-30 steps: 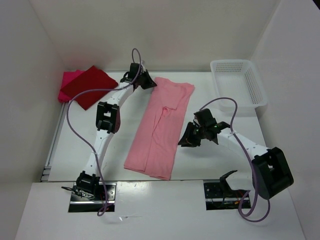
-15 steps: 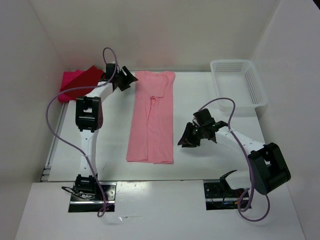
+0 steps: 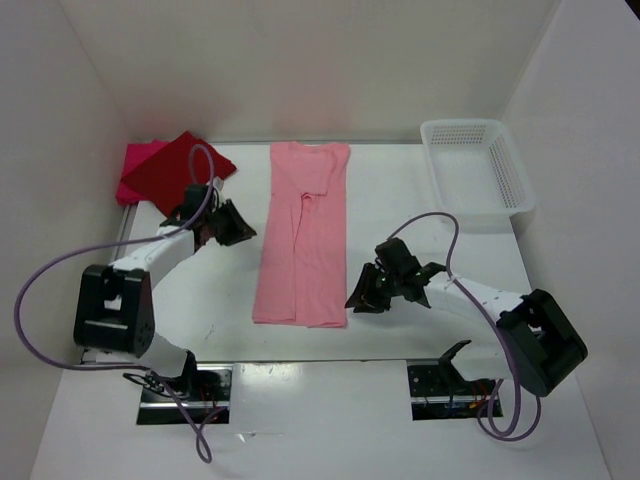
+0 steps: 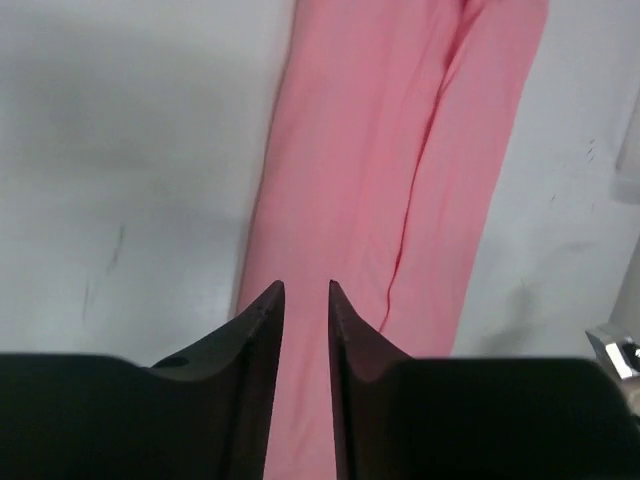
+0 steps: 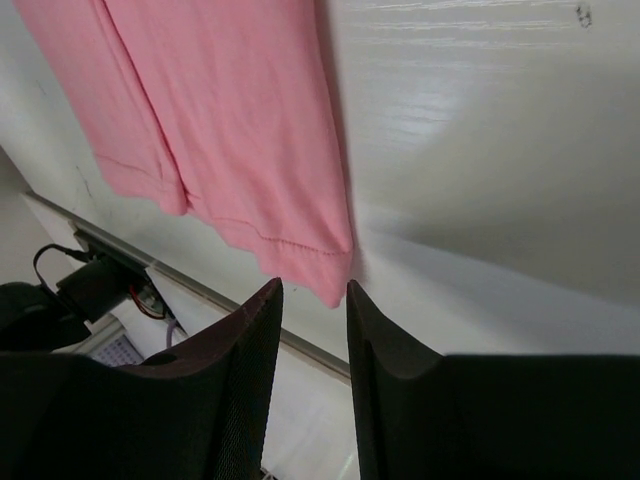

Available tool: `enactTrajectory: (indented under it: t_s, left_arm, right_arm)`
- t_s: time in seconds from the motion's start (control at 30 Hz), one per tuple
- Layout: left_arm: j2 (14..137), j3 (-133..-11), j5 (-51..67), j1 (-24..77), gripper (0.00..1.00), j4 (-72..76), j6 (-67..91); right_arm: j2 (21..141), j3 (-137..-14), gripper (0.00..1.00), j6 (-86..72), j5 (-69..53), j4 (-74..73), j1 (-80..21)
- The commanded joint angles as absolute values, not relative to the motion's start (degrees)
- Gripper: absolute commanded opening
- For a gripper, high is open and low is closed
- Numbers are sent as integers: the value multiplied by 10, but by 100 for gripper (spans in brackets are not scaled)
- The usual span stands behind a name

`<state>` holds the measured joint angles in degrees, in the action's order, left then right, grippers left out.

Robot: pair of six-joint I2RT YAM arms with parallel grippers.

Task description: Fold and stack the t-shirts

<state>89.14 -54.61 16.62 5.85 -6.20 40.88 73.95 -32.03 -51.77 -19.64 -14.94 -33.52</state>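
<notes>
Right gripper (image 3: 358,299) beside salmon-pink t-shirt (image 3: 303,240), long axis near-to-far

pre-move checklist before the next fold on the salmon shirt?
1. Left gripper empty: ok. Jaws slightly apart, nothing between them, beside the shirt's left edge.
2. Right gripper empty: ok. Jaws apart, near the hem's right corner.
3. Salmon shirt folded lengthwise: ok. It lies flat as a narrow strip; the cross fold is not yet done.
4. Hem edges even: cannot tell. The right wrist view shows a step between the two flaps, which may only be the viewing angle.
5. Stack ready: ok. Dark red shirt lies folded on the magenta shirt, far left.
6. Basket out of the way: ok, far right.
</notes>
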Motion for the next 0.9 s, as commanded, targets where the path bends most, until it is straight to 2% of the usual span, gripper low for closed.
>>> enactTrajectory:
  t_s: [0.0, 0.03, 0.1, 0.23, 0.4, 0.53, 0.57, 0.67, 0.87]
  left_arm:
    - [815, -471, 159, 77, 26, -134, 398]
    - [798, -438, 143, 83, 23, -172, 406]
    - [734, -393, 127, 88, 23, -180, 429]
    - [651, -344, 100, 104, 45, -223, 479]
    - [621, -306, 87, 115, 62, -229, 522]
    - [642, -289, 105, 128, 62, -215, 522]
    - [647, -284, 105, 140, 58, -215, 522]
    - [655, -284, 82, 174, 57, -221, 527]
    - [655, -255, 90, 179, 48, -207, 546]
  right_arm:
    - [716, -311, 37, -558, -170, -92, -358]
    - [716, -311, 37, -566, -164, -92, -366]
    - [728, -298, 37, -591, -163, -87, -374]
    - [717, -284, 32, -632, -151, -74, -398]
    - [665, -263, 32, -652, -131, -80, -404]
    - [665, -241, 32, -657, -137, -80, -404]
    - [665, -236, 32, -663, -144, -74, -404]
    - [671, -230, 32, -663, -151, -59, -404]
    - [718, -230, 32, -664, -158, -33, -411]
